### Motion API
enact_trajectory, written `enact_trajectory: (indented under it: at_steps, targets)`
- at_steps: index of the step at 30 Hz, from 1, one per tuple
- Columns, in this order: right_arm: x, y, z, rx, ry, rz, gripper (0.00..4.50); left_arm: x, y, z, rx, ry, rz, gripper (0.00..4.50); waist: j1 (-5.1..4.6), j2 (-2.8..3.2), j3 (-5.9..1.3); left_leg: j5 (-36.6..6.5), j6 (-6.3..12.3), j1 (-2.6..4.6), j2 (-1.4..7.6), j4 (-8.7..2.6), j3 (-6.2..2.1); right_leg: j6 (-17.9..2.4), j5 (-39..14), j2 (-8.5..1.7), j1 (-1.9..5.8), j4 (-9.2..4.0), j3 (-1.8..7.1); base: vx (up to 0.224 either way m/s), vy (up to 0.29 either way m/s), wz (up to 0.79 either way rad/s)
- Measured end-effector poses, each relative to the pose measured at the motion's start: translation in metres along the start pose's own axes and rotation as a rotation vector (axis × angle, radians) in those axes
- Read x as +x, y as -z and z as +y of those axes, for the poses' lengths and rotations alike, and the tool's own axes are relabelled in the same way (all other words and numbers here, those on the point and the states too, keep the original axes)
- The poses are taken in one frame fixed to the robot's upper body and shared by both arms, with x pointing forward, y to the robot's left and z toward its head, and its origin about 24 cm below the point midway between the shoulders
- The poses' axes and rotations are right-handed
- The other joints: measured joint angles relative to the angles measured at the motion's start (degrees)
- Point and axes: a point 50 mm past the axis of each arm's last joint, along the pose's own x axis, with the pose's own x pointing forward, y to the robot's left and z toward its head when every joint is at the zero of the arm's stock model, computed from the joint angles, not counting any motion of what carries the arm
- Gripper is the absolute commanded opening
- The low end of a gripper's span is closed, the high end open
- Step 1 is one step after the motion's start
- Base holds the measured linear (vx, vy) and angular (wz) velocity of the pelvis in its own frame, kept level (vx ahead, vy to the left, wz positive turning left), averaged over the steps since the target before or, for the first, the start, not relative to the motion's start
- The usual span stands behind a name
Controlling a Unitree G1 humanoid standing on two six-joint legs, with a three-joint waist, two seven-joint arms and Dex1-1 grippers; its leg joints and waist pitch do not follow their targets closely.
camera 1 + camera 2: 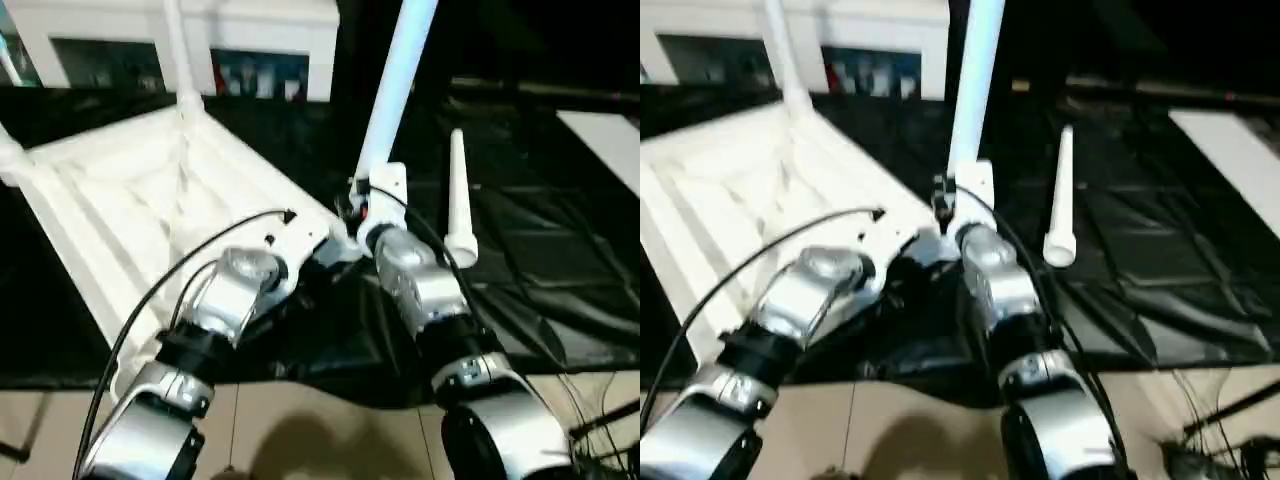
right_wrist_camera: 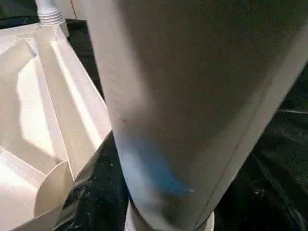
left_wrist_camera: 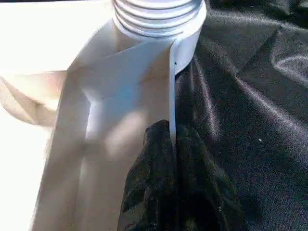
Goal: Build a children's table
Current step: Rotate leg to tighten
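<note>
2 black fingers of the left gripper (image 3: 171, 187) pinch the near-right rim of the inverted white plastic tabletop (image 1: 130, 210) on the black-sheeted table (image 1: 560, 260). The right gripper (image 1: 368, 212) is at the upright white leg (image 1: 395, 80); finger state cannot be determined.

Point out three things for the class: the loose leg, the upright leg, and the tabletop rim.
Loose leg (image 1: 459, 195), left eye view, mid-shaft.
Upright leg (image 1: 395, 80), left eye view, upper shaft.
Tabletop rim (image 3: 172, 91), left wrist view, thin edge.

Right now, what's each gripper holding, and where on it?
Left gripper pinches the table top's rim just below the corner socket. Right gripper's hold on the upright leg cannot be told.
</note>
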Motion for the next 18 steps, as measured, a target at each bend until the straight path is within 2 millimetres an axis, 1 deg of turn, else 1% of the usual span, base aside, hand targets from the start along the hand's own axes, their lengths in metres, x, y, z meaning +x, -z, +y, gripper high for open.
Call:
enact_trajectory:
  at_steps: [3, 10, 15, 16, 18]
  targets:
    - [0.0005, -0.0006, 0.0003, 0.001, 0.0, 0.001, 1.85, -0.0003, -0.0003, -0.0001, -0.002, -0.004, 0.003, 0.0, 0.02, -0.02, -0.03, 0.0, 0.0, -0.01, 0.05, -0.3, 0.12, 0.2, 0.1, 0.01, -0.01, -0.07, -0.02, 0.0, 0.0, 0.0]
    - [0.0024, -0.0018, 0.0016, 0.001, -0.004, 0.009, 1.85, -0.0012, -0.0005, 0.0003, -0.002, -0.007, 0.007, 0.0, -0.16, -0.03, -0.04, 0.0, -0.01, -0.06, 0.06, -0.32, 0.15, 0.2, 0.1, 0.0, -0.03, -0.22, -0.02, 0.0, 0.0, 0.0]
    - [0.0031, -0.0033, 0.0024, -0.007, -0.014, 0.008, 1.85, -0.0022, -0.0008, 0.0015, 0.001, -0.011, 0.005, 0.0, -0.52, -0.03, -0.04, 0.0, 0.0, -0.33, 0.03, -0.46, 0.16, 0.2, 0.1, 0.0, -0.21, -0.64, -0.01, 0.0, 0.0, 0.0]
    - [0.0031, -0.0035, 0.0026, -0.009, -0.017, 0.007, 2.2, -0.0024, -0.0008, 0.0018, 0.001, -0.012, 0.005, 0.0, -0.54, -0.03, -0.04, 0.0, 0.0, -0.37, 0.03, -0.46, 0.17, 0.2, 0.1, 0.0, -0.25, -0.65, -0.01, 0.0, 0.0, 0.0]
    - [0.0032, -0.0038, 0.0031, -0.009, -0.027, 0.006, 2.2, -0.003, -0.0007, 0.0025, 0.002, -0.013, 0.004, 0.0, -0.61, -0.02, -0.04, 0.0, 0.0, -0.41, 0.03, -0.47, 0.18, 0.2, 0.1, 0.0, -0.32, -0.65, -0.01, 0.0, 0.0, 0.0]
